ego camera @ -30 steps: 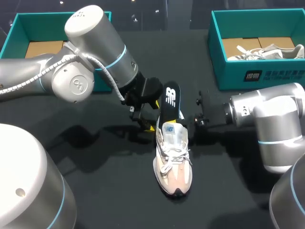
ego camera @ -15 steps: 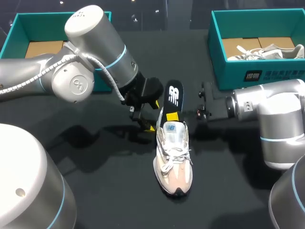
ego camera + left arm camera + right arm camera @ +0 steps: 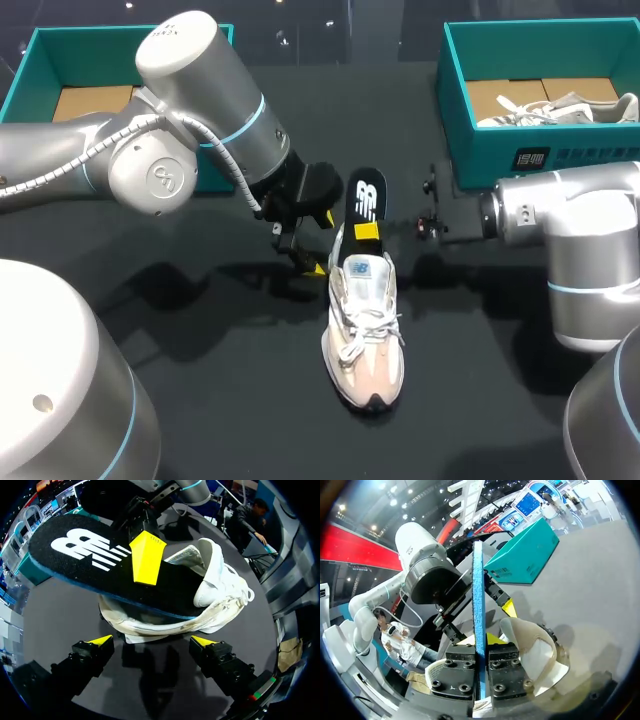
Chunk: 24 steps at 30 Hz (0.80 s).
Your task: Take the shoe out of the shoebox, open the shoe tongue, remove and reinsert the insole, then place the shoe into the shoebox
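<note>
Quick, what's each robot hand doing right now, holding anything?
Left end effector: open, holding nothing.
Right end effector: closed on the black insole.

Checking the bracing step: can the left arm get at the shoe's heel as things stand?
Probably yes. The left gripper is open, low by the table, with the shoe's heel right ahead and nothing between; the insole, held by the right gripper, passes above.
</note>
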Motion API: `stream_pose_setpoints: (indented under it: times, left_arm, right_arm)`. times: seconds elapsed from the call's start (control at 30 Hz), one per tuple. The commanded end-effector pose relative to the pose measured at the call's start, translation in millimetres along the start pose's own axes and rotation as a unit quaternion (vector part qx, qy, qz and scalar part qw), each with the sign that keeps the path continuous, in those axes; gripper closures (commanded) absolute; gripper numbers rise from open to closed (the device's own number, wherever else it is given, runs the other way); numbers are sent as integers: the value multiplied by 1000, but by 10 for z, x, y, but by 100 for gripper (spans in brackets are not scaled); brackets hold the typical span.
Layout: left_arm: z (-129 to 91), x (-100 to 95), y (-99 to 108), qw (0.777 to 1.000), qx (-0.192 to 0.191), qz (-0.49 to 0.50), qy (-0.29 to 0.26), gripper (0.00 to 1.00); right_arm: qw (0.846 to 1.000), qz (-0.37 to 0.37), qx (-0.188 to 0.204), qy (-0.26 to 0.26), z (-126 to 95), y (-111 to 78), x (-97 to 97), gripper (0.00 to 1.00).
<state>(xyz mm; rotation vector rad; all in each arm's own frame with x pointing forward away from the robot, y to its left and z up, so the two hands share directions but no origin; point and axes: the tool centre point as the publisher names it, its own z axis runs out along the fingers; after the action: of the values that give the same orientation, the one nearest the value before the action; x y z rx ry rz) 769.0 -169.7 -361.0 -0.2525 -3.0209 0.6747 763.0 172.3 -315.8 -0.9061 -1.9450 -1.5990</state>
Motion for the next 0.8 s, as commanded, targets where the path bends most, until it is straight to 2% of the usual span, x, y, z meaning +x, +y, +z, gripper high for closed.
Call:
stream_pose_setpoints:
  times: [0.03, 0.33, 0.8]
  left_arm:
    - [13, -2, -1, 1000, 0, 1, 0, 0]
    - [13, -2, -1, 1000, 0, 1, 0, 0]
    - [13, -2, -1, 1000, 0, 1, 0, 0]
  right_arm:
    - [1000, 4, 19, 3, 27, -27, -6, 100]
    - [998, 23, 54, -4, 65, -266, -44, 100]
    - [997, 44, 59, -8, 93, -551, 66, 100]
